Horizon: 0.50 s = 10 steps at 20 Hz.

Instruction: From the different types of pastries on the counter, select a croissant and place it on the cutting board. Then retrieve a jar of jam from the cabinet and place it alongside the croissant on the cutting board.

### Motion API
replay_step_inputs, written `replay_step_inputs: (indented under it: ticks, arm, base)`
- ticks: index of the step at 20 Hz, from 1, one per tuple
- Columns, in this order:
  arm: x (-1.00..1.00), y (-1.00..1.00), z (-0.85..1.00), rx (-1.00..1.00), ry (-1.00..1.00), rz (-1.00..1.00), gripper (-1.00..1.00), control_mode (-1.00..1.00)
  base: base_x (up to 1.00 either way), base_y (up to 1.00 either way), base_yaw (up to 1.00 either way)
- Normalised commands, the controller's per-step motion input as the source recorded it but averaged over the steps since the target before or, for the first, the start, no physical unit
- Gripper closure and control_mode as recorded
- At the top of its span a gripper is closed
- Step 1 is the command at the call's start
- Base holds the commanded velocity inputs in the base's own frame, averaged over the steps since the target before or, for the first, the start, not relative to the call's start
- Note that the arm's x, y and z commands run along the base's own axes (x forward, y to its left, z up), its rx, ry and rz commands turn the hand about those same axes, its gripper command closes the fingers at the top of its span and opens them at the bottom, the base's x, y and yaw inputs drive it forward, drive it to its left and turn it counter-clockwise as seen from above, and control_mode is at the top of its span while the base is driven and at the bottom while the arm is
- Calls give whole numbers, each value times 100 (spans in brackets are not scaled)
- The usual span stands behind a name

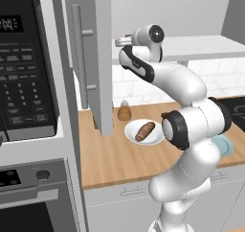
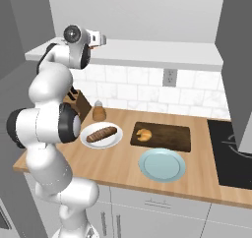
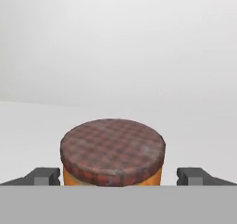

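1. While the arm reaches up to the cabinet shelf [image 2: 162, 52] at upper centre of the right base view, the hand [image 3: 118, 177] sits at the jar of jam [image 3: 113, 156], lower centre of the hand view.
2. Hand is spread wide: one fingertip [image 3: 44, 176] left of the jar, the other right of it, both apart from the jar, nothing pinched.
3. Jar: orange body, dark red-brown checked lid, upright on the white shelf.
4. Croissant [image 2: 144, 134] lies on the left part of the dark cutting board [image 2: 172, 138], centre of the right base view.
5. Brown scored roll [image 2: 102, 133] lies on a round white plate [image 2: 114, 139], just left of the board.
6. Teal plate [image 2: 162, 165] sits on the bench [image 2: 123, 163] in front of the board, near it.
7. Tan shaker [image 2: 99, 111] with grey top stands behind the white plate.
8. Knife block [image 2: 78, 102] stands left of the shaker, partly hidden by the arm.
9. In the left base view the cabinet door [image 1: 93, 58] stands open, upper centre-left, with a long bar handle [image 1: 79, 56].
10. Black microwave [image 1: 26, 63] is at upper left of that view.
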Motion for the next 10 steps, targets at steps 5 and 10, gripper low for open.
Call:
replay_step_inputs:
  ticks: [5,10]
  arm:
    - [6,14,-8,-2,0,0,100,-100]
    - [-4,1,0,0,0,0,100,-100]
  base:
    - [0,0,0]
    - [0,0,0]
